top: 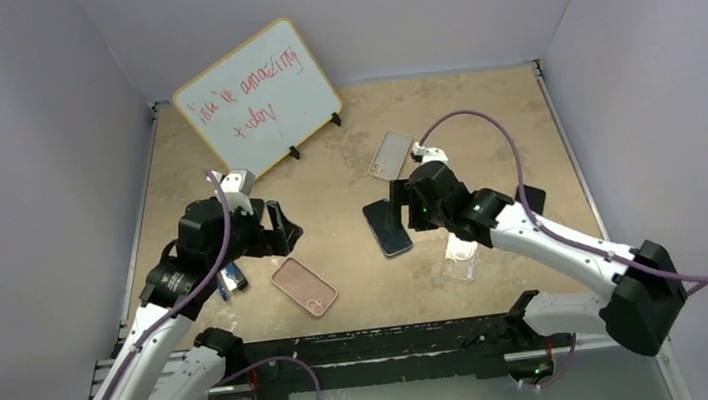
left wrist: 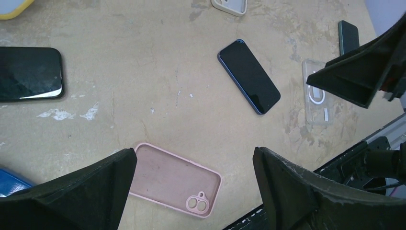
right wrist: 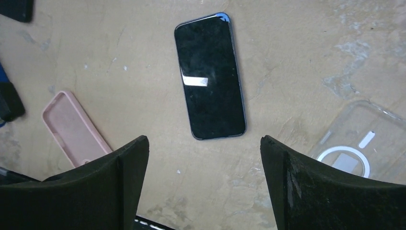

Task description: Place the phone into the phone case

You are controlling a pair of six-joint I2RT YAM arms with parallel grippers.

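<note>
A dark blue phone (top: 388, 228) lies screen up on the table's middle; it also shows in the right wrist view (right wrist: 210, 76) and the left wrist view (left wrist: 249, 76). An empty pink case (top: 304, 286) lies open side up to its near left, also in the left wrist view (left wrist: 174, 182) and the right wrist view (right wrist: 72, 127). My left gripper (top: 283, 230) is open and empty, hovering just beyond the pink case (left wrist: 194, 153). My right gripper (top: 394, 211) is open and empty above the phone's near end (right wrist: 205, 143).
A clear case (top: 461, 260) lies right of the phone. A beige case (top: 390, 154) lies farther back. A whiteboard (top: 258, 100) stands at the back left. A black phone (left wrist: 28, 73) lies by my left arm, and another dark phone (left wrist: 348, 36) beyond the clear case.
</note>
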